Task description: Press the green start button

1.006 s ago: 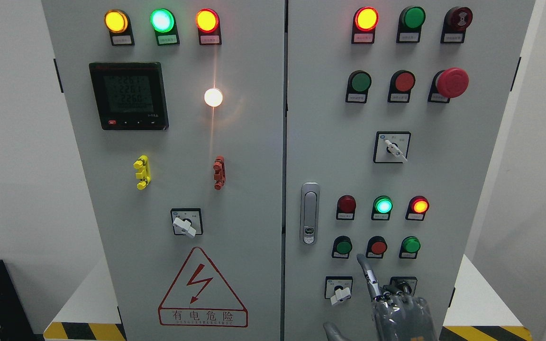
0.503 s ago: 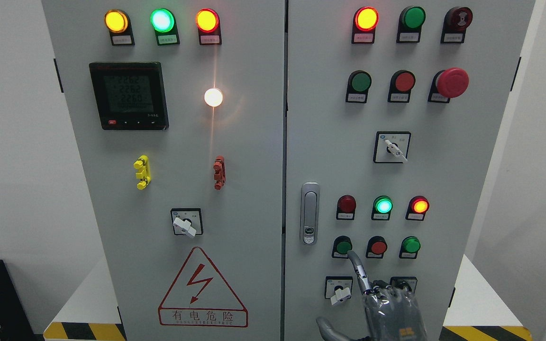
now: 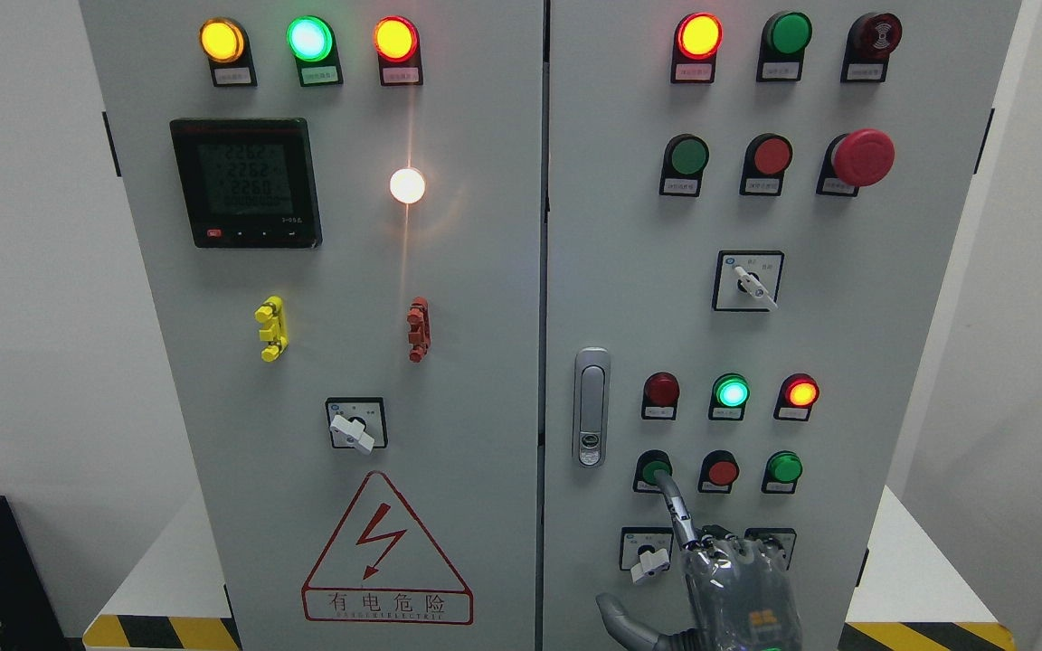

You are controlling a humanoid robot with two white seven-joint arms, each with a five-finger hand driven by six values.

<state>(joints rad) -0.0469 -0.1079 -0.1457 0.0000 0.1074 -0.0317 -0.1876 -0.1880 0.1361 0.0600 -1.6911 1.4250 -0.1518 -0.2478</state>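
Note:
A grey control cabinet point(image 3: 847, 325) fills the head view. On its right door, in the lower row of buttons, the leftmost is a green push button point(image 3: 652, 467). My right hand point(image 3: 731, 588) rises from the bottom edge, right of the middle. Its index finger point(image 3: 675, 508) is stretched up and left, with the tip on the green button's lower edge. The other fingers are curled and the thumb point(image 3: 619, 613) sticks out to the left. The hand holds nothing. The left arm is out of view.
A red button point(image 3: 722, 471) and another green button point(image 3: 784, 467) sit right of the pressed one. A white selector switch point(image 3: 648, 561) is just left of my hand. An unlit red lamp point(image 3: 732, 392) is above, and the door handle point(image 3: 591, 407) to the left.
My right hand has moved up and to the left. Its index fingertip went from below the red button to the leftmost green button.

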